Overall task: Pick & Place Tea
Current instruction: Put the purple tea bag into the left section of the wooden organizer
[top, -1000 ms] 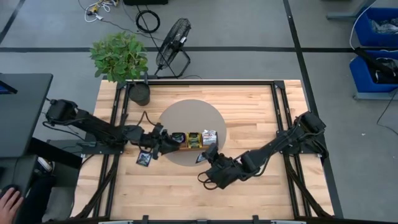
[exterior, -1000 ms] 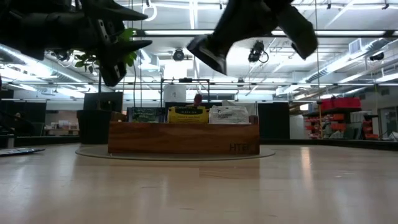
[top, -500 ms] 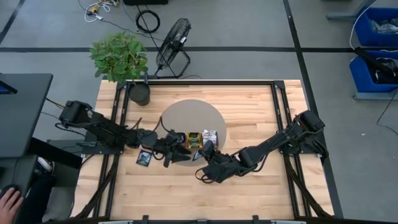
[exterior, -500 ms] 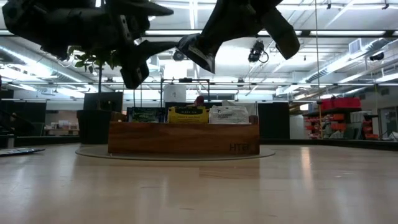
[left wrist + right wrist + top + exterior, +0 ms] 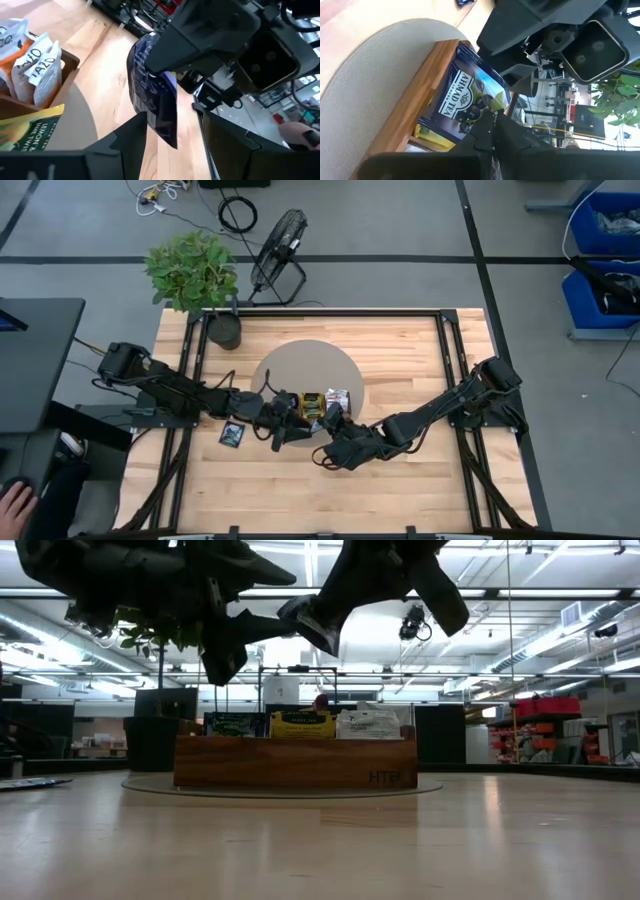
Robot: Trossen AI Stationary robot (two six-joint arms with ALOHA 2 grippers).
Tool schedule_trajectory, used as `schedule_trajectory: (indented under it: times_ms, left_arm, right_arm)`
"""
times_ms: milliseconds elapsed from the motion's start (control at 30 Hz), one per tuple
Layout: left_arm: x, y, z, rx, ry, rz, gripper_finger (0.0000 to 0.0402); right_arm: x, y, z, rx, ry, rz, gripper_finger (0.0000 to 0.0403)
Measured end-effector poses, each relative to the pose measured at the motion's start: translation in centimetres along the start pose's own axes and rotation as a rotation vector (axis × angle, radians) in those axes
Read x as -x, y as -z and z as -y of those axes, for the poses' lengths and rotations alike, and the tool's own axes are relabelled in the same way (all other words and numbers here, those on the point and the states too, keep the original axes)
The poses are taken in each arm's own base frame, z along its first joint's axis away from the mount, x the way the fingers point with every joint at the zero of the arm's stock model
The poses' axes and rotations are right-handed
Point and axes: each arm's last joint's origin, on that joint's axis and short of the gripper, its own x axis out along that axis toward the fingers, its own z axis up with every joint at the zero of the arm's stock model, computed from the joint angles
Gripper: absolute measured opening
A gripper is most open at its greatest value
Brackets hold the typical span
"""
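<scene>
Two grippers crowd tray [image 5: 310, 406]; spare sachet [image 5: 232, 434] beside.

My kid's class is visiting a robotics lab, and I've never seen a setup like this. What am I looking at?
Two dark robot arms work over a wooden table. One picture looks straight down, one looks level across the tabletop, and two come from cameras on the arms' wrists. On a round grey mat stands a wooden tray holding tea sachets. The right tool is shut on a dark blue sachet, lifted above the table. The left tool is open, its fingers on either side of that sachet. Another dark sachet lies on the table. A potted plant stands at the corner.
</scene>
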Motion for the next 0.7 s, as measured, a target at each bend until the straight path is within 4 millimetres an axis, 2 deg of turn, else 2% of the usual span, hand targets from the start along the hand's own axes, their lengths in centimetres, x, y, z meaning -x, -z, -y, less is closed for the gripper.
schedule_trajectory:
  times_ms: [167,267,367,533,700]
  left_arm:
    - [-0.08,0.01,-0.11,-0.012,-0.033,-0.004,0.0196]
    - [-0.06,0.24,-0.41,-0.018,-0.072,-0.019,0.0177]
    - [-0.05,0.29,-0.49,-0.033,-0.090,-0.016,0.0136]
    - [-0.05,0.25,-0.47,-0.067,-0.090,-0.013,0.0027]
    - [-0.05,0.27,-0.46,-0.075,-0.091,-0.013,0.0008]
  right_arm:
    - [0.00,-0.06,0.06,-0.009,0.004,0.005,0.0017]
    - [0.00,-0.07,0.05,-0.006,0.002,0.008,0.0017]
    - [-0.01,-0.11,0.08,-0.010,-0.001,0.016,0.0017]
    - [0.03,-0.15,0.07,-0.014,0.001,0.017,0.0017]
    - [0.08,-0.15,-0.01,-0.053,-0.003,0.015,0.0017]
